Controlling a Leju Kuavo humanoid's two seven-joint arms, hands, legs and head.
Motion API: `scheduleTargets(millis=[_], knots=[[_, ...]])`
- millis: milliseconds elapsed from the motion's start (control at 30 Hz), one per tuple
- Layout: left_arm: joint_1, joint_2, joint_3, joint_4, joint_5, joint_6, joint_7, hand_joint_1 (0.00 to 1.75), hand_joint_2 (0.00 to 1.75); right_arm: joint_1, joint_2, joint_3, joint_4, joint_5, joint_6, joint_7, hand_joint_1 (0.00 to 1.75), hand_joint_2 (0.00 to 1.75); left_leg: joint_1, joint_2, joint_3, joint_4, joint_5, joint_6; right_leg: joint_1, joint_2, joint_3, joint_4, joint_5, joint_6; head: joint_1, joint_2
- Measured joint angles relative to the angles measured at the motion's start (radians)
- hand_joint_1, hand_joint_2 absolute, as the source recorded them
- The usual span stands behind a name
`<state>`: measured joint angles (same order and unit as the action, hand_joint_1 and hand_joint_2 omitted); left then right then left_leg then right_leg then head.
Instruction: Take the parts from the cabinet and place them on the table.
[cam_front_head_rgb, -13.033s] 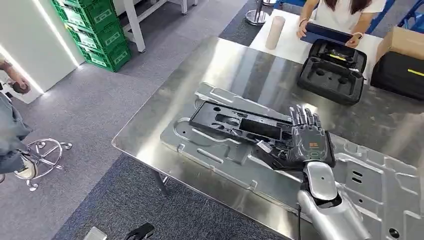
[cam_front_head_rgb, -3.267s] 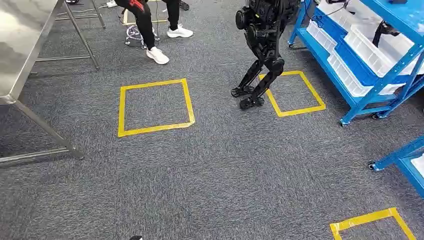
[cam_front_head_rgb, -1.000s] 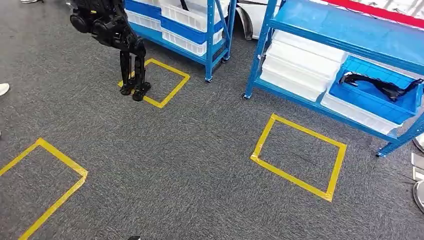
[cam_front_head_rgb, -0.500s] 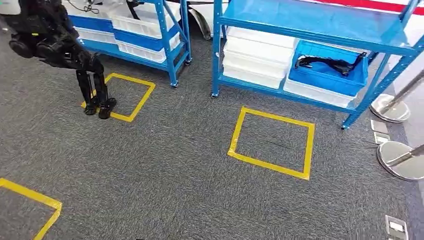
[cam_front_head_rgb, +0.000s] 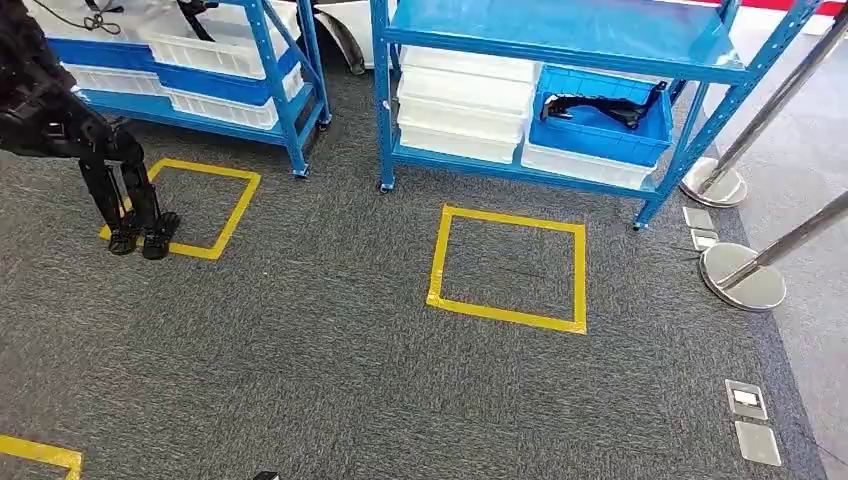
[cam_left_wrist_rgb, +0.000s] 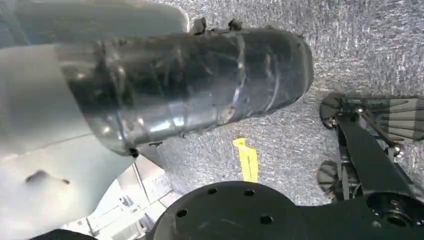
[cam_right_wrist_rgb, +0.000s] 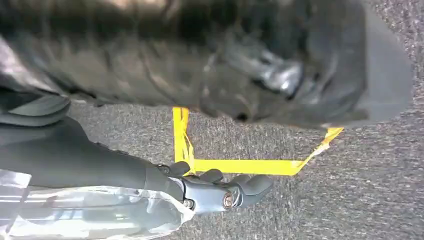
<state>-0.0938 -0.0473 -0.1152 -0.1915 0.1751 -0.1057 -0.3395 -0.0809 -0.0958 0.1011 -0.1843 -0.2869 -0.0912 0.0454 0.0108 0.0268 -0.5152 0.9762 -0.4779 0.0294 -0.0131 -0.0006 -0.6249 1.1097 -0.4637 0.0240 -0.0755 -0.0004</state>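
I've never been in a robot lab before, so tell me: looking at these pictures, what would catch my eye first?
Probably the blue shelving rack at the far side of the grey carpet, with a black part lying in a blue bin on its lower shelf. On the floor just in front of it is a yellow tape square. Off to the left, the black legs of another robot stand on the edge of a second taped square.

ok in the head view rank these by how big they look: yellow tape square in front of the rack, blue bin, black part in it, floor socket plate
1. Tape square
2. Blue bin
3. Black part
4. Socket plate, though it lies nearer the camera, so its true rank is unsure.
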Motion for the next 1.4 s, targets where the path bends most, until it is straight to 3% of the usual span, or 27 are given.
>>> scheduleTargets(millis=[33,67,200,233,267,367,400,433,467,533,567,600,667,733,767,800,867,933,1000,1033,1067,1100,1133,1200,1267,1333,1400], knots=[[-0.001,0.0,0.0,0.0,0.0,-0.001,0.0,0.0,0.0,-0.002,-0.001,0.0,0.0,0.0,0.0,0.0,0.0,0.0,-0.002,0.003,0.005,-0.001,-0.002,-0.002,0.006,-0.009,0.055,-0.103,0.037,-0.015,0.0,0.0],[-0.002,0.0,0.0,0.0,0.0,-0.002,0.0,0.0,0.0,-0.005,-0.006,0.001,0.0,0.0,0.0,0.0,0.0,0.0,-0.005,0.005,0.006,0.0,-0.006,-0.008,0.014,-0.024,0.073,-0.141,0.023,-0.023,-0.001,0.0],[-0.004,-0.002,0.0,0.0,0.0,-0.002,-0.002,0.0,0.0,-0.005,-0.008,0.006,0.0,0.0,0.0,0.001,0.0,0.0,-0.001,0.011,0.017,-0.013,-0.015,-0.032,0.018,-0.015,0.076,-0.156,0.022,-0.031,0.0,0.0],[-0.005,-0.002,0.0,-0.001,0.0,-0.002,-0.003,0.0,0.0,-0.001,-0.007,0.006,0.0,0.0,0.0,0.003,0.0,0.0,0.001,0.005,0.022,-0.003,-0.022,-0.04,0.006,-0.011,0.1,-0.176,0.026,-0.038,-0.002,0.0],[-0.006,-0.002,0.0,-0.001,0.0,-0.002,-0.002,0.0,0.0,-0.001,-0.006,0.008,0.0,0.001,0.0,0.002,0.0,0.0,0.0,-0.01,0.005,0.038,-0.038,-0.043,0.005,-0.01,0.112,-0.189,0.025,-0.042,-0.005,0.0],[-0.003,0.013,0.0,-0.001,0.0,-0.004,0.0,0.0,0.0,-0.003,-0.002,0.014,0.0,0.003,0.0,0.002,0.0,0.0,0.001,-0.021,-0.134,0.282,-0.123,-0.048,0.006,-0.005,0.133,-0.192,0.014,-0.049,-0.007,0.0],[0.001,0.019,0.0,-0.001,0.0,-0.006,0.002,0.0,0.0,-0.002,-0.002,0.016,0.0,0.003,0.0,0.002,0.0,0.0,0.0,-0.022,-0.168,0.323,-0.121,-0.049,0.006,-0.001,0.142,-0.191,0.006,-0.049,-0.006,0.0],[0.006,0.022,0.0,-0.001,0.0,-0.007,0.002,0.0,0.0,-0.001,-0.001,0.017,0.0,0.003,0.0,0.003,0.0,0.0,0.0,-0.023,-0.178,0.317,-0.097,-0.049,0.006,0.004,0.153,-0.191,-0.001,-0.048,-0.007,0.0],[0.008,0.026,0.0,0.0,0.0,-0.008,0.002,0.0,0.0,-0.001,0.0,0.017,0.0,0.004,0.0,0.003,0.0,0.0,0.0,-0.023,-0.166,0.265,-0.046,-0.049,0.005,0.009,0.166,-0.19,-0.011,-0.046,-0.007,0.0],[0.008,0.03,0.0,0.0,0.0,-0.01,0.004,0.0,0.0,-0.001,0.002,0.019,0.0,0.004,0.0,0.003,0.0,0.0,0.0,-0.026,-0.106,0.096,0.069,-0.045,0.004,0.015,0.194,-0.19,-0.031,-0.039,-0.007,0.0],[0.01,0.03,0.0,0.0,0.0,-0.01,0.006,0.0,0.0,-0.001,0.002,0.019,0.0,0.004,0.002,0.003,0.0,0.0,0.0,-0.033,-0.084,0.031,0.101,-0.042,0.004,0.016,0.19,-0.19,-0.042,-0.034,-0.007,0.0],[0.007,0.031,0.0,0.0,0.001,-0.01,0.009,0.0,0.0,-0.004,0.002,0.02,0.0,0.004,0.003,0.003,0.0,0.0,0.0,-0.034,-0.064,-0.008,0.065,-0.033,0.012,0.023,0.196,-0.181,-0.064,-0.024,-0.008,0.0],[0.004,0.031,0.0,0.0,0.002,-0.01,0.009,0.0,0.0,-0.005,0.003,0.021,0.0,0.004,0.005,0.003,0.0,0.0,-0.003,-0.032,-0.062,-0.005,0.053,-0.014,0.01,0.023,0.224,-0.185,-0.059,-0.012,-0.007,0.0],[0.003,0.031,0.0,0.0,0.002,-0.011,0.006,0.0,0.0,-0.006,0.001,0.021,0.0,0.004,0.005,0.003,0.0,0.0,0.003,-0.029,-0.047,-0.006,0.049,-0.003,0.01,0.02,0.209,-0.163,-0.062,-0.009,-0.006,0.0],[0.003,0.03,0.0,0.0,0.002,-0.011,0.006,0.0,0.0,-0.007,0.002,0.021,0.0,0.004,0.005,0.003,0.0,0.0,0.003,-0.028,-0.036,-0.009,0.042,0.005,0.01,0.012,0.182,-0.11,-0.061,-0.003,-0.003,0.0],[0.002,0.023,0.0,0.0,0.002,-0.01,0.007,0.0,0.0,-0.009,0.001,0.021,0.0,0.004,0.005,0.003,0.0,0.0,0.003,-0.028,-0.028,-0.011,0.035,0.009,0.007,0.009,0.134,-0.029,-0.07,0.002,-0.002,0.0],[0.002,0.014,0.0,0.0,0.002,-0.009,0.008,0.0,0.0,-0.008,-0.001,0.022,0.0,0.004,0.006,0.003,0.0,0.0,0.003,-0.028,-0.013,-0.011,0.017,0.011,0.003,0.007,0.021,0.12,-0.134,0.012,-0.002,0.0],[0.004,0.007,0.0,0.0,0.002,-0.008,0.008,0.0,0.0,-0.004,0.0,0.022,0.0,0.004,0.007,0.003,0.0,0.0,0.002,-0.03,0.014,-0.011,-0.005,0.01,0.002,0.005,-0.04,0.155,-0.175,0.014,-0.002,0.0],[0.007,0.005,0.0,0.0,0.002,-0.008,0.007,0.0,0.0,0.0,-0.001,0.022,0.0,0.004,0.008,0.004,0.0,0.0,0.001,-0.031,0.049,-0.012,-0.03,0.007,0.003,0.004,-0.036,0.051,-0.12,0.005,-0.002,0.0],[0.006,0.005,0.0,0.0,0.002,-0.008,0.007,0.0,0.0,-0.001,-0.002,0.023,0.0,0.004,0.008,0.003,0.0,0.0,-0.001,-0.03,0.066,-0.013,-0.042,0.004,0.005,0.002,-0.022,-0.025,-0.057,-0.003,-0.002,0.0],[0.006,0.005,0.0,0.0,0.003,-0.008,0.008,0.0,0.0,-0.001,-0.003,0.023,0.0,0.004,0.008,0.003,0.0,0.0,0.0,-0.029,0.072,-0.017,-0.053,0.002,0.009,-0.005,-0.009,-0.097,0.032,-0.017,-0.002,0.0],[0.002,0.005,0.0,0.001,0.003,-0.008,0.009,0.0,0.0,0.004,-0.004,0.023,0.002,0.004,0.008,0.003,0.0,0.0,-0.005,-0.031,0.077,-0.011,-0.065,-0.004,0.017,-0.007,-0.016,-0.125,0.06,-0.024,-0.003,0.0],[0.002,0.005,0.0,0.001,0.003,-0.008,0.009,0.0,0.0,0.002,-0.006,0.023,0.002,0.004,0.008,0.003,0.0,0.0,-0.006,-0.033,0.082,-0.018,-0.078,-0.013,0.017,0.0,-0.008,-0.118,0.018,-0.026,0.002,0.0],[0.001,0.005,0.0,0.001,0.003,-0.008,0.008,0.0,0.0,0.003,-0.006,0.023,0.002,0.004,0.008,0.005,0.0,0.0,-0.009,-0.031,0.116,-0.003,-0.067,-0.024,0.015,0.004,0.02,-0.139,0.046,-0.033,0.001,0.0],[-0.003,0.005,0.0,0.001,0.003,-0.008,0.007,0.0,0.0,0.002,-0.005,0.023,0.002,0.004,0.008,0.004,0.0,0.0,-0.007,-0.03,0.106,0.045,-0.072,-0.031,0.01,0.003,0.058,-0.148,0.048,-0.041,0.0,0.0],[-0.006,0.005,0.0,0.001,0.003,-0.008,0.008,0.0,0.0,-0.002,-0.005,0.023,0.002,0.004,0.008,0.004,0.0,0.0,-0.007,-0.03,0.02,0.181,-0.1,-0.037,0.011,0.003,0.079,-0.152,0.034,-0.05,-0.003,0.0],[-0.006,0.019,0.0,0.001,0.003,-0.01,0.009,0.0,0.0,-0.003,-0.005,0.023,0.002,0.004,0.008,0.004,0.0,0.0,-0.007,-0.03,-0.075,0.287,-0.188,-0.043,0.012,0.005,0.099,-0.152,0.013,-0.053,-0.003,0.0]])
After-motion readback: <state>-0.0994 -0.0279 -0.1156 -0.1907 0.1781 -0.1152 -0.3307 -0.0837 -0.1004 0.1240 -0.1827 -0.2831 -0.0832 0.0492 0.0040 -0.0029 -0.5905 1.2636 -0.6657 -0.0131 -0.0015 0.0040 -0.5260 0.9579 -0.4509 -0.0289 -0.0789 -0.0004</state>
